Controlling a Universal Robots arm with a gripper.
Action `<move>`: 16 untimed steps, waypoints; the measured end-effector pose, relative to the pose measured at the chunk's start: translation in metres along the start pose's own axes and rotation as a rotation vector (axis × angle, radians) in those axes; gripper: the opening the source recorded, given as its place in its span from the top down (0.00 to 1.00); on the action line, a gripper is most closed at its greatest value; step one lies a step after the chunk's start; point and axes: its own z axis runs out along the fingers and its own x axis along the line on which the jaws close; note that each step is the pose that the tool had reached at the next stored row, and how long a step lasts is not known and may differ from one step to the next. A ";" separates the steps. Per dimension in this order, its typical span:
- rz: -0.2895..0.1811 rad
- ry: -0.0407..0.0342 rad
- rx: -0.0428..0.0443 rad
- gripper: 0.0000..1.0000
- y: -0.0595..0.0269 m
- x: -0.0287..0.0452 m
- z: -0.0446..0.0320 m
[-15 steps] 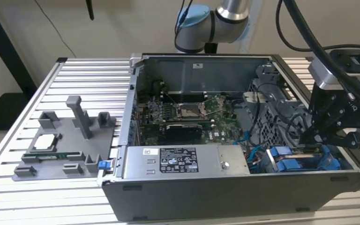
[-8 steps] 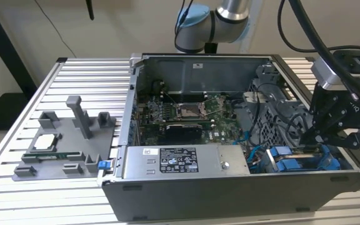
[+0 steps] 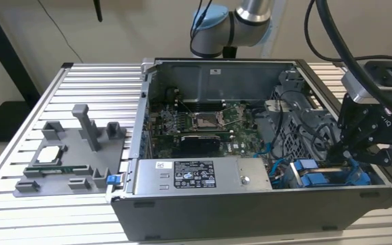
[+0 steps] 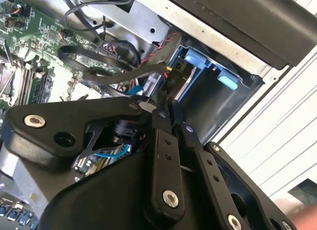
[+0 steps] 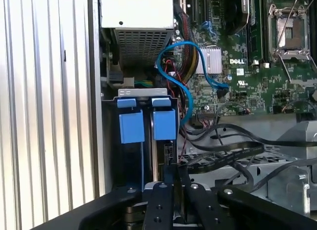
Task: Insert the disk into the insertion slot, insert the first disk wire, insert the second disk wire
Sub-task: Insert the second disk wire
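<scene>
One blue-framed drive stands beside an empty bay in the grey drive cage [image 5: 143, 93] at the case's front corner, on the exterior view's right [image 3: 312, 178]. The disk [image 5: 164, 123] sits in its insertion slot, on the motherboard side of the empty bay [image 5: 131, 126]. My gripper [image 5: 175, 183] hangs over the disk's outer end, and its black fingers [image 4: 162, 141] stand nearly together with only a thin slit between them. Whether anything is pinched there I cannot tell. A blue wire [image 5: 188, 76] loops from the motherboard down beside the disk. Black flat wires [image 5: 223, 151] lie close to the fingertips.
The open computer case [image 3: 250, 204] lies on a ribbed metal table [image 3: 19, 204]. A silver labelled power-supply box [image 3: 196, 176] borders the cage. The motherboard [image 3: 203, 122] fills the case floor. A grey fixture [image 3: 73, 153] with parts stands at the exterior view's left.
</scene>
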 end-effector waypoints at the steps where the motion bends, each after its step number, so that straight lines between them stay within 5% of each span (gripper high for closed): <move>1: 0.000 -0.0008 -0.0005 1.00 -0.0002 0.0002 0.0010; 10: -0.001 -0.0157 -0.0025 1.00 -0.0011 0.0011 0.0083; 16: -0.001 -0.0159 -0.0024 1.00 -0.0023 0.0018 0.0128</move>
